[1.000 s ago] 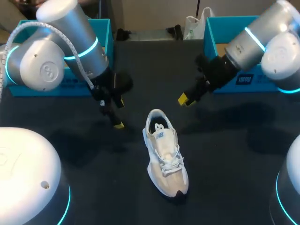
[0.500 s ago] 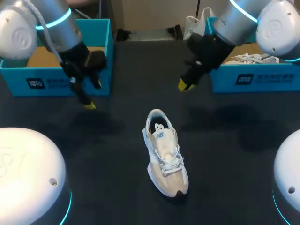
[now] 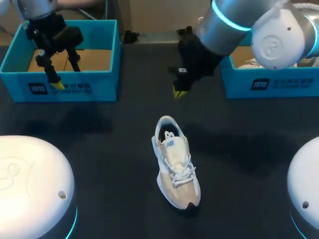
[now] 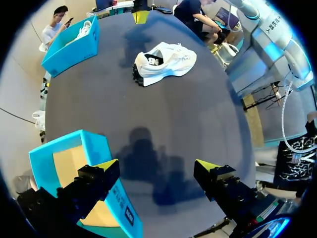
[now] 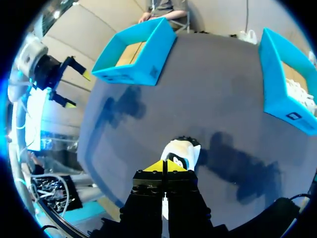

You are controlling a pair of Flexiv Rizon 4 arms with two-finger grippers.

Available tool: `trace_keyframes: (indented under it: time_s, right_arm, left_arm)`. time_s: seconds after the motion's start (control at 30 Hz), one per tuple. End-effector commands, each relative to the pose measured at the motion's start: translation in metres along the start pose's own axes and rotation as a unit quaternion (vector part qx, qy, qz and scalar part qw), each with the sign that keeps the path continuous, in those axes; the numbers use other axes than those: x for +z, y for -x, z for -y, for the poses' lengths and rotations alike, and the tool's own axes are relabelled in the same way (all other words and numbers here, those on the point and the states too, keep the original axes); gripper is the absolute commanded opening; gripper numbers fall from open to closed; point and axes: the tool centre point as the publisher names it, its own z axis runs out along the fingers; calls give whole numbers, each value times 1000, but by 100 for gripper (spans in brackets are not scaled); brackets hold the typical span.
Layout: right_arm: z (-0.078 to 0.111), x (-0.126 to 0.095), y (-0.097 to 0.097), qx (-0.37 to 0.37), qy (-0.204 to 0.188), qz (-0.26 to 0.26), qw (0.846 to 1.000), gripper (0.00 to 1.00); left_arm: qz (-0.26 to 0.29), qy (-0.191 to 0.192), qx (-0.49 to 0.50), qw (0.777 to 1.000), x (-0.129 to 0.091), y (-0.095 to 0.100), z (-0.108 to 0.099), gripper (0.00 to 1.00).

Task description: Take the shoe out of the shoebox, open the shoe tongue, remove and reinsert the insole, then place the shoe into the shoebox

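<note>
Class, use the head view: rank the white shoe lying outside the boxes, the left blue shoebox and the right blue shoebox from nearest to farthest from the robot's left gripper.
Measured from the left gripper:
1. Left shoebox: the gripper is right at its front wall, on the left side.
2. White shoe: in the middle, nearer the camera.
3. Right shoebox: across on the right side.

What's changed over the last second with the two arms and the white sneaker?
The left gripper, open and empty, drew back from the white lace-up sneaker to the front wall of the left teal cardboard shoebox. The right gripper, shut and empty, moved back from the sneaker and toward the robot's left. The sneaker stayed put.
</note>
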Motion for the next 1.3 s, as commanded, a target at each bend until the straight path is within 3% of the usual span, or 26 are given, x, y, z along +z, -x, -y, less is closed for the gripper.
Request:
trace_keyframes:
  time_s: [0.03,0.3,0.33,0.5,0.67,0.8,0.87,1.2,1.3]
  right_arm:
    - [3,1,-6,2,9,127,992,0]
    - [3,1,-6,2,9,127,992,0]
    - [2,8,-13,3,22,121,992,0]
    - [13,15,-31,36,34,207,977,0]
    - [29,22,-36,56,44,253,965,0]
    - [42,30,-38,81,33,332,939,0]
    - [52,32,-33,88,40,329,939,0]
    - [52,32,-33,88,40,329,939,0]
    - [50,34,-34,77,49,374,923,0]
  left_arm:
    - [-5,2,0,1000,0,3,1,100]
    - [-5,2,0,1000,0,3,1,100]
    - [-5,2,0,1000,0,3,1,100]
    - [-5,2,0,1000,0,3,1,100]
    - [-5,2,0,1000,0,3,1,100]
    - [-5,2,0,1000,0,3,1,100]
    - [-5,2,0,1000,0,3,1,100]
    - [-5,2,0,1000,0,3,1,100]
    - [-5,2,0,1000,0,3,1,100]
